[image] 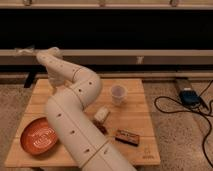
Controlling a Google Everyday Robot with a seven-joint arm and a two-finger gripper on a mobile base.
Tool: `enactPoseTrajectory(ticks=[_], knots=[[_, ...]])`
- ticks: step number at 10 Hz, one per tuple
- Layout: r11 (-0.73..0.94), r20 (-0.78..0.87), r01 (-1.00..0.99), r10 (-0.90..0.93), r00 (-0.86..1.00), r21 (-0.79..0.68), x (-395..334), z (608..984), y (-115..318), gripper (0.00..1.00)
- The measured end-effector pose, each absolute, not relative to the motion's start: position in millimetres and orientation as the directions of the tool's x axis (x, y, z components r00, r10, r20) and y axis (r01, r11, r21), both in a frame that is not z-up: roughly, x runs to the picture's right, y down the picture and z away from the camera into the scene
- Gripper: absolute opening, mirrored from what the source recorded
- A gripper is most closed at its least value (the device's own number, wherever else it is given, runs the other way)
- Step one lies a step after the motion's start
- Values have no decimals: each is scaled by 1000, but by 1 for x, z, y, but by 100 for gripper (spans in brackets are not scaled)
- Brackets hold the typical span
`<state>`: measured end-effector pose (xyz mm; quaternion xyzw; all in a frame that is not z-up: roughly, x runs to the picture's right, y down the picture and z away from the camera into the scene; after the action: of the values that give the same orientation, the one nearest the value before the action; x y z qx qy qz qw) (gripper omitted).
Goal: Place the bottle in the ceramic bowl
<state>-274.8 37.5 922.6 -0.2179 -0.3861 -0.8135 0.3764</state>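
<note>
The ceramic bowl (39,137) is reddish-orange with pale rings inside and sits on the front left of the wooden table (145,125). My white arm rises from the bottom middle, bends back over the table and ends at the far left. There the gripper (54,84) points down toward the table's back left part, well behind the bowl, and my own arm partly covers it. I cannot make out the bottle; it is hidden or too small to tell.
A clear plastic cup (118,93) stands at the table's back right. A short white oblong block (101,114) lies by the arm, and a dark flat packet (127,136) lies at the front right. Cables and a blue box (188,96) are on the floor to the right.
</note>
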Motion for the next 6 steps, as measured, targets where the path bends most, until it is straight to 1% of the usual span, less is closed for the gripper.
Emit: enactPoseTrajectory(ticks=[6], knots=[[-406,649,805,-479,-591,434,-291,916,74,80]])
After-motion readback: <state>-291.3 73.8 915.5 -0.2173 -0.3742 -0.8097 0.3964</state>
